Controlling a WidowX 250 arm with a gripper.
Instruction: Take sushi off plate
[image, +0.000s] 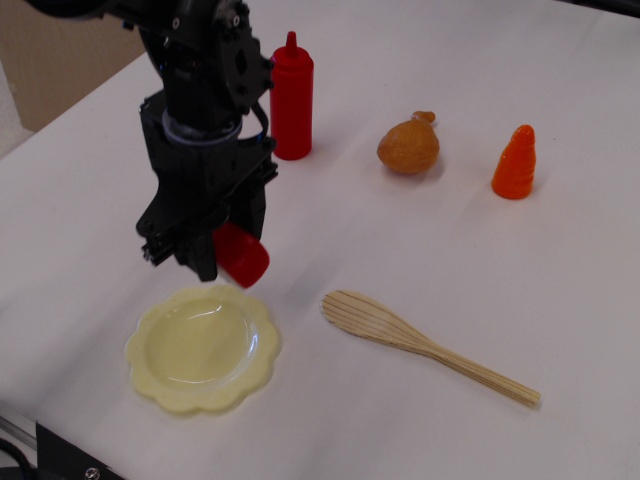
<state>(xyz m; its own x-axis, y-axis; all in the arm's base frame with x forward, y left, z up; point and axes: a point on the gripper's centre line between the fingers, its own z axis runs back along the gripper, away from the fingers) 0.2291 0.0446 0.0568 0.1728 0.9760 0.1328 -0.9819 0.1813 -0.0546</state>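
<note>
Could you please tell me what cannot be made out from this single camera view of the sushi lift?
- Sushi: only its red end shows; the gripper covers the rest, rice base included.
- Finger contact on the sushi: hidden by the gripper body.
- Arm: cut off by the top edge.
- Dark hardware at bottom left: cut off by the frame edge.

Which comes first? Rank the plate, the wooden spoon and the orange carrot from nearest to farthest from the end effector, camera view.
From the end effector, shut on the sushi:
1. Plate, just below it, front left.
2. Wooden spoon, to its right on the table.
3. Orange carrot, far right, toward the back.
</note>
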